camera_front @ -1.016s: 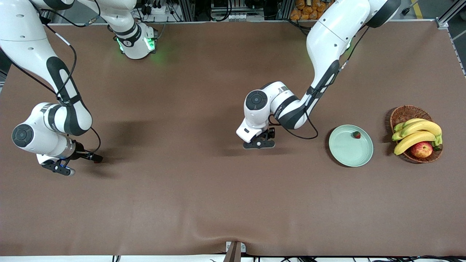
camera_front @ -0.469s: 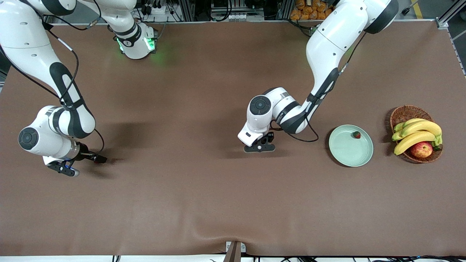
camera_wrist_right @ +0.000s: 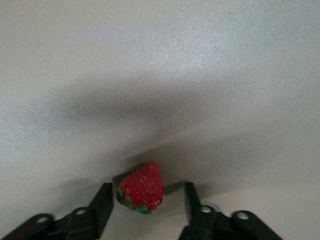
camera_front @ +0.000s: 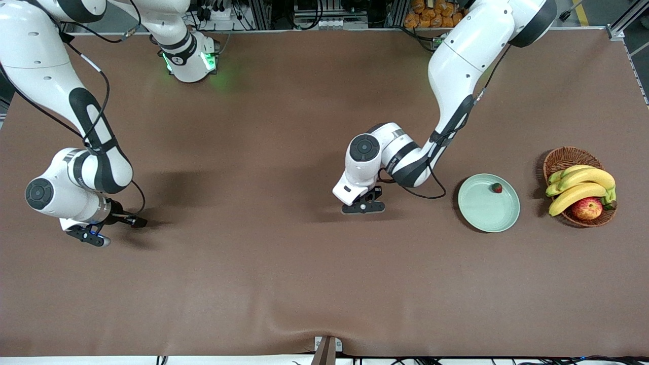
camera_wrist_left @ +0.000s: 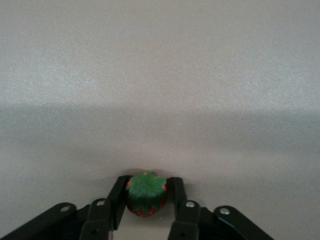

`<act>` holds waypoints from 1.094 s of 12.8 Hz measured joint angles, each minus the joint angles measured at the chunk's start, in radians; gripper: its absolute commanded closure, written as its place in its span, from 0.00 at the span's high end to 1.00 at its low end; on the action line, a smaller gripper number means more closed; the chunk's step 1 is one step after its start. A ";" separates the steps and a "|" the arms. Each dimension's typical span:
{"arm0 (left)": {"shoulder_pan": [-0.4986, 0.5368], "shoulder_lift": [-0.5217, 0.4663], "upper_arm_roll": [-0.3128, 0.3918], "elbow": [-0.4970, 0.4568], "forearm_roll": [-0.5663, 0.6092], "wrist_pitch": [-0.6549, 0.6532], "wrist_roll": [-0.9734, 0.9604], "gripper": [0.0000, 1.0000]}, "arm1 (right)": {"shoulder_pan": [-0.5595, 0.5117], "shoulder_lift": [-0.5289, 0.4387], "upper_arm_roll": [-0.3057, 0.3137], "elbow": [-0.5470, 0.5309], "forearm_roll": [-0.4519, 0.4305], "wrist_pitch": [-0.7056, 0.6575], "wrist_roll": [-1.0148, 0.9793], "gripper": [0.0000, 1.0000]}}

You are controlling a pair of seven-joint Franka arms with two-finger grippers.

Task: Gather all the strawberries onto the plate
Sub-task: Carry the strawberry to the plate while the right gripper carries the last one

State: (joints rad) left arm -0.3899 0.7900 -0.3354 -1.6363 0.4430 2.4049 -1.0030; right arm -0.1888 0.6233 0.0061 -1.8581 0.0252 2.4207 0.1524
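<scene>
Low over the middle of the table, my left gripper point(camera_front: 376, 193) point(camera_wrist_left: 146, 187) is shut on a strawberry point(camera_wrist_left: 145, 195), both fingers pressed against its sides and its green top facing the camera. At the right arm's end of the table my right gripper point(camera_front: 138, 221) point(camera_wrist_right: 147, 192) is open, its fingers either side of a second strawberry point(camera_wrist_right: 141, 187) lying on the table, with a gap at one finger. A third strawberry point(camera_front: 497, 188) lies in the mint-green plate point(camera_front: 481, 210), near its rim toward the robots.
A wicker basket point(camera_front: 563, 158) with bananas point(camera_front: 580, 185) and an apple point(camera_front: 587, 208) stands beside the plate, toward the left arm's end. The brown table cloth point(camera_front: 284, 274) spreads wide between the two grippers.
My left gripper's fingers have closed onto its strawberry, and the arm shifted slightly toward the plate. My right gripper's fingers have narrowed around the other strawberry.
</scene>
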 measured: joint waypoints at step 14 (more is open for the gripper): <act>0.971 -0.280 -0.466 -0.334 -0.019 -0.315 0.475 0.00 | 0.018 -0.044 0.142 0.077 0.000 -0.043 -0.217 0.05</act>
State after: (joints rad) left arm 0.5811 0.5101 -0.8012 -1.9699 0.4236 2.0901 -0.5281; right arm -0.1710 0.5792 0.1479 -1.7806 0.0253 2.3774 -0.0650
